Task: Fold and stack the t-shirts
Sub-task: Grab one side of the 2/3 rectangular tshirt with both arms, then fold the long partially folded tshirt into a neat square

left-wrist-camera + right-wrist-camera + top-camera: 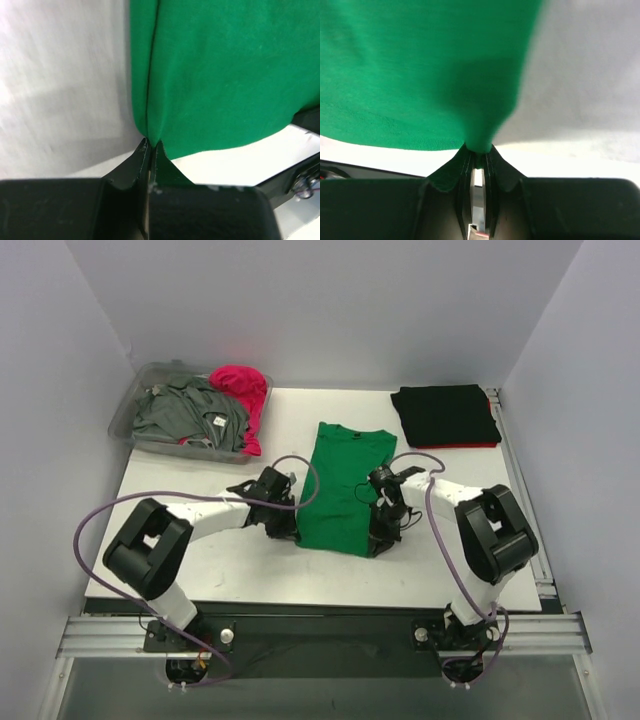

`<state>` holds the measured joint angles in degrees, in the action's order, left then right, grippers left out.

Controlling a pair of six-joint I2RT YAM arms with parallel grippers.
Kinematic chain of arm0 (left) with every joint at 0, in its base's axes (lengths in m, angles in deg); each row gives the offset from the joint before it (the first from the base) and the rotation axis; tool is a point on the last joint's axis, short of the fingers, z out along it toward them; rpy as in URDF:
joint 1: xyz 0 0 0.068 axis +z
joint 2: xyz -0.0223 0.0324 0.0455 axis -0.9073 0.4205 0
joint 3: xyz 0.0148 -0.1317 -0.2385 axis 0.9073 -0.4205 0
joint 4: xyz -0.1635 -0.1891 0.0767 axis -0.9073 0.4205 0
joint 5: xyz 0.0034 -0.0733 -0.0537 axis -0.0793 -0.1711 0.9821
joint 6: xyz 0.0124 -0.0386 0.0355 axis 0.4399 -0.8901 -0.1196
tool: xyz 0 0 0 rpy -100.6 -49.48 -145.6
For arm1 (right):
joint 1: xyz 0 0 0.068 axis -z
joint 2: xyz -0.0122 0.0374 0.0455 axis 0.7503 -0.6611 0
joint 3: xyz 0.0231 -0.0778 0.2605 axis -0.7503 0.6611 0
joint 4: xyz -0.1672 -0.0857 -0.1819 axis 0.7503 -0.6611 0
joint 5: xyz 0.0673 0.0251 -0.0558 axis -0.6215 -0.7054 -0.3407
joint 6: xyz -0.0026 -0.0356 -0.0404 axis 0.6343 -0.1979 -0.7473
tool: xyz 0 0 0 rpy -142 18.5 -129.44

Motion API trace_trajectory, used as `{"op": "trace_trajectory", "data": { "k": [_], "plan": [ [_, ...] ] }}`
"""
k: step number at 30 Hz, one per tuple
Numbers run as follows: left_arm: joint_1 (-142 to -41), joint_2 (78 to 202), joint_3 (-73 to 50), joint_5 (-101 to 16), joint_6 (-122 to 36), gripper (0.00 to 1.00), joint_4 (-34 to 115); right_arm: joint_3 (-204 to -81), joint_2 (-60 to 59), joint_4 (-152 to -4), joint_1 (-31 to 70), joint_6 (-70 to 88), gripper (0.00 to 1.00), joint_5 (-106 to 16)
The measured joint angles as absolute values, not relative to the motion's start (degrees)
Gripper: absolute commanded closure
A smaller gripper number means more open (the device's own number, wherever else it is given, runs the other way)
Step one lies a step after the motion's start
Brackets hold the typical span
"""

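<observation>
Holding the green shirt by its near hem, I have both grippers engaged; the left gripper is pressed together on the hem's left corner, where a fold line runs into the tips; the right gripper is clamped on a bunched tuft of cloth at the right corner. The shirt lies flat at the middle of the table, sleeves turned in, collar at the far end; the black shirt sits folded at the far right; the grey shirt and pink shirt lie crumpled in the bin at the far left.

Handling, as I judge it: light, limp, no stiffness; it will sag between the two holds and drag on the surface; thin knit can slip from a shallow pinch. Take hold at the corners, catching all layers; lift both sides level and together.
</observation>
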<state>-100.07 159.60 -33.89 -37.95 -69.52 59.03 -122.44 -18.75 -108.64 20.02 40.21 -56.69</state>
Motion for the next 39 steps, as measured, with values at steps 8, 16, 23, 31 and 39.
{"op": "trace_trajectory", "data": {
  "k": [8, 16, 23, 31, 39],
  "plan": [
    [-106.70, 151.58, -38.22, -41.01, -72.19, 1.00, 64.93, -116.21, -9.81, -111.41, 19.56, 40.03, 0.95, -56.91],
    [-108.75, 142.22, -39.99, -43.02, -76.45, 1.00, 69.17, -115.94, -5.15, -114.95, 15.89, 40.40, 0.95, -57.28],
    [-111.22, 133.68, -43.16, -43.80, -79.88, 1.00, 73.41, -115.49, 0.31, -118.73, 10.40, 43.62, 0.95, -57.13],
    [-114.35, 124.80, -43.81, -44.55, -82.57, 1.00, 80.95, -115.16, 8.07, -122.86, 4.65, 49.34, 0.96, -56.67],
    [-115.72, 119.67, -40.40, -44.39, -84.40, 1.00, 87.99, -117.76, 14.04, -127.67, 1.20, 54.52, 0.96, -54.81]
  ]
}}
